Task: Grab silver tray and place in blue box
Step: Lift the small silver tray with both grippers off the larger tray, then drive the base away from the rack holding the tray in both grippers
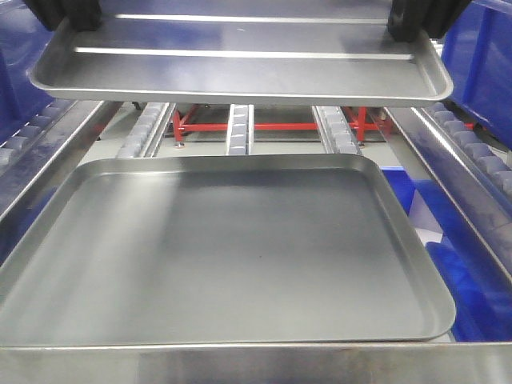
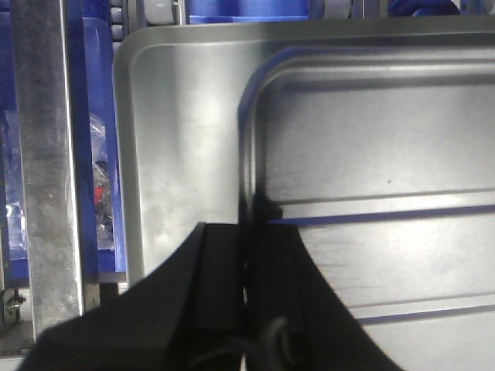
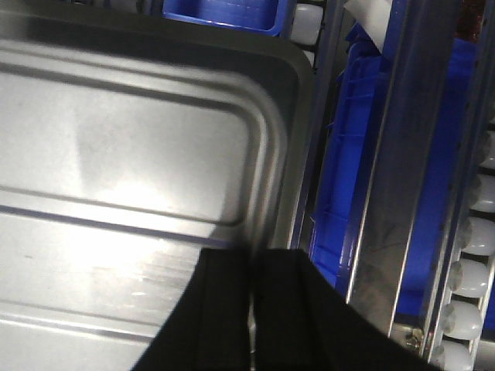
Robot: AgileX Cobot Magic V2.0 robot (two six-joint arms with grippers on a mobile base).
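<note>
Exterior front-facing view: silver tray point(image 1: 240, 68) held in the air above the far edge of the big grey tray point(image 1: 216, 256), level, ridges running lengthwise, not touching it. Pinched at both short ends. Left gripper point(image 2: 246, 236) closed over the left rim, one finger inside and one outside, per the left wrist view. Right gripper point(image 3: 254, 263) clamped likewise on the right rim. Black gripper bodies just visible at the top corners of the front view.

Judged as the carry step: grasp made, placing not yet done. Blue box point(image 1: 480, 72) probably the blue wall to the right of the grey tray, with more blue plastic to its left as well; cannot tell for sure which.

Needed next, by judgement: both arms travelling together, tray kept level and the pinch even, clear of the metal rail point(image 1: 468, 180) beside the grey tray, then lowering inside the box rim.
</note>
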